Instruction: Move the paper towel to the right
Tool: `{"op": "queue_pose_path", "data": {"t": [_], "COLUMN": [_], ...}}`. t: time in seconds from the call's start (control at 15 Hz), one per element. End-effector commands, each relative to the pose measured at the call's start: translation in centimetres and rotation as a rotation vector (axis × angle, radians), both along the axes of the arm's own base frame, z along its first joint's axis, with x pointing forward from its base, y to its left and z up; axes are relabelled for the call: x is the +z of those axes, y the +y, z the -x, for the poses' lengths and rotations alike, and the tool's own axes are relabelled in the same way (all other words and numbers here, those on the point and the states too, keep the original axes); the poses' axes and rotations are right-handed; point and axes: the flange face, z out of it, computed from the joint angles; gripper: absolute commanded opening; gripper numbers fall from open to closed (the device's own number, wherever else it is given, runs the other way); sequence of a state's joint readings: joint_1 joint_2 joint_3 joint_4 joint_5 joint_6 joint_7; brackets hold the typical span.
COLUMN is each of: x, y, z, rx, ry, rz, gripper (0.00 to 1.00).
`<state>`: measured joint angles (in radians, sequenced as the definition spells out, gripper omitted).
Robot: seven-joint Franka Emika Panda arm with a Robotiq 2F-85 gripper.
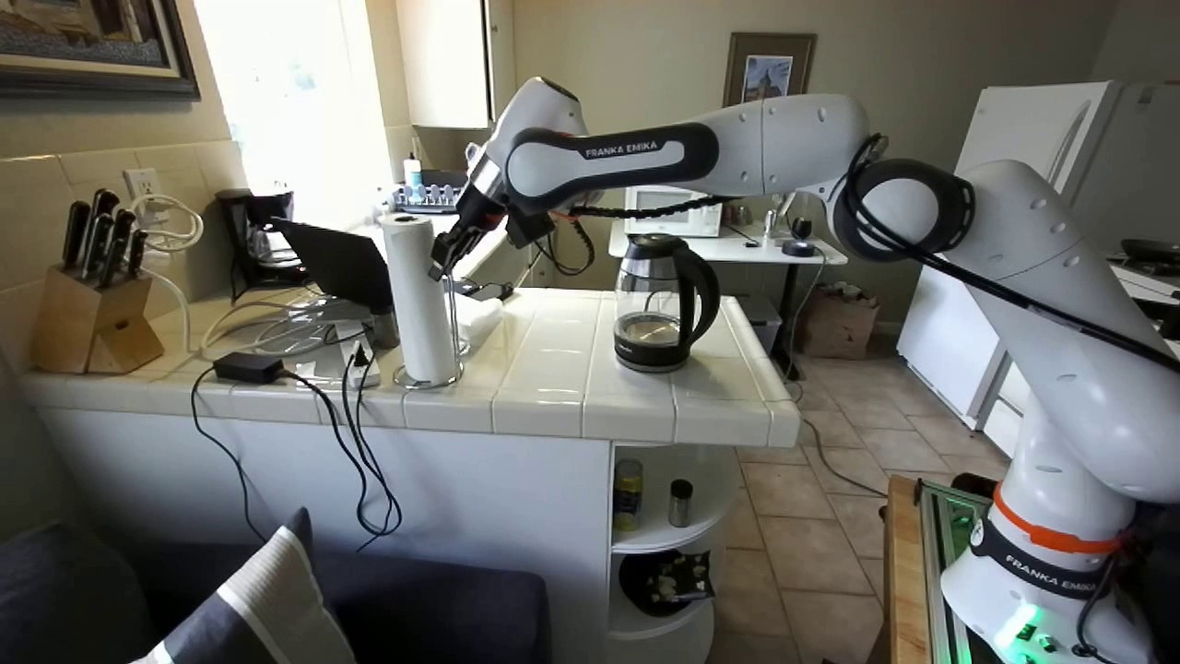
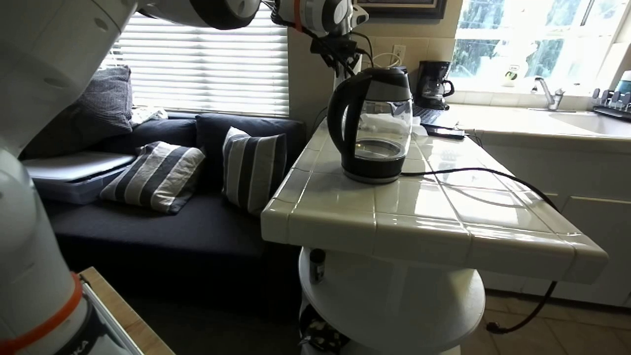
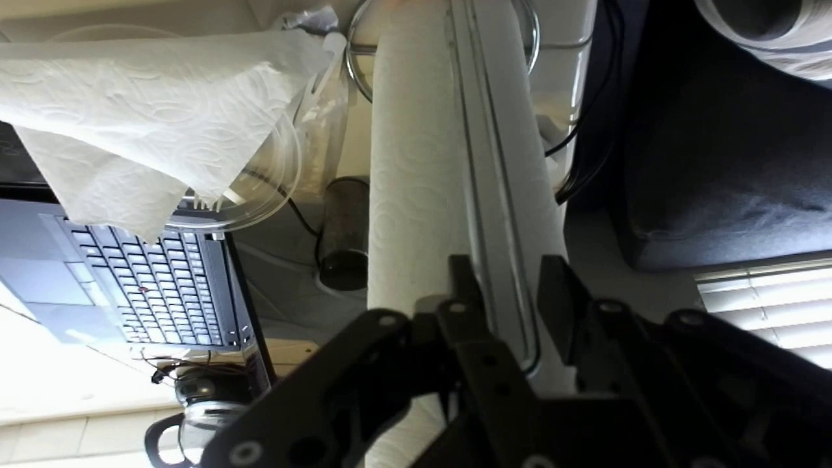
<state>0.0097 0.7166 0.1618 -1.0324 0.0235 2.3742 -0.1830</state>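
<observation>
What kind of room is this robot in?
Probably a home kitchen with a sitting area alongside: the exterior views show a fridge, a sink and a sofa.

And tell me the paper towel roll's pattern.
The paper towel roll is white with faint embossed swirls, best seen in the wrist view.

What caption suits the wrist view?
Open gripper facing the paper towel, a wire loop seen between the fingers, laptop at left.
</observation>
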Motion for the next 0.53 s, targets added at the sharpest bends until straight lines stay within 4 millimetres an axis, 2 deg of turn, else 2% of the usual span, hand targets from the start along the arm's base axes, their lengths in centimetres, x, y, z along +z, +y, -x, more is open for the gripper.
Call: {"op": "queue_pose_path", "data": {"t": [0.0,0.13,0.47], "x": [-0.4,0.0,1.3], "y": [0.1,0.2,0.6], "z": [-0.9,-0.7,0.2], "rx": [0.002,-0.017,-0.087], "ry": [-0.002,0.009,0.059], "rz": [0.001,0.015,0.074], "gripper": [0.01,0.05,0.05]}}
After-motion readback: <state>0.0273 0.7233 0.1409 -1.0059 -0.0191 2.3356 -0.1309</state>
